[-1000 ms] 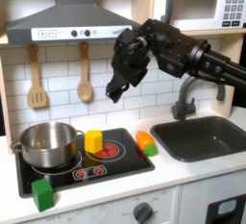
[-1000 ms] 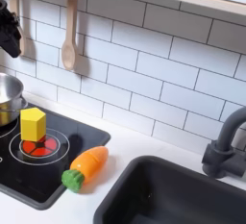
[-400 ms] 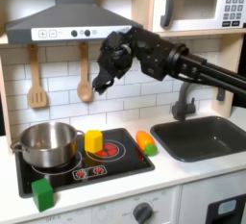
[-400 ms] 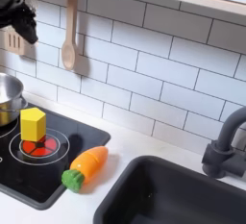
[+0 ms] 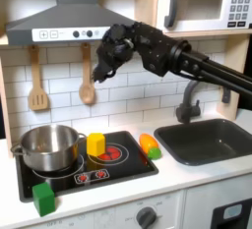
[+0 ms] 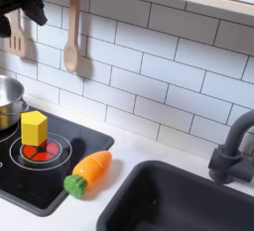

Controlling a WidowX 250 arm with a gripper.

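Observation:
My black gripper (image 5: 100,72) hangs high over the stove, in front of the tiled wall and just right of the hanging wooden spoon (image 5: 87,82). The second exterior view has the gripper (image 6: 33,4) at the top left, between a slotted spatula (image 6: 17,37) and the wooden spoon (image 6: 70,41). Nothing shows between its fingers, and how far apart they stand is unclear. Well below it a yellow block (image 5: 95,143) stands on the black cooktop (image 5: 118,169). An orange carrot with a green end (image 5: 149,145) lies at the cooktop's right edge. The yellow block (image 6: 34,128) and carrot (image 6: 87,172) lie apart.
A steel pot (image 5: 49,146) sits on the cooktop's left burner, a green block (image 5: 43,198) on the counter in front. The dark sink (image 5: 212,140) with its faucet (image 5: 187,99) lies to the first exterior view's right. Range hood (image 5: 69,22) and microwave (image 5: 207,2) hang overhead.
The gripper has risen and swung toward the first exterior view's left, from above the cooktop to beside the hanging spoon. The objects on the stove have not moved.

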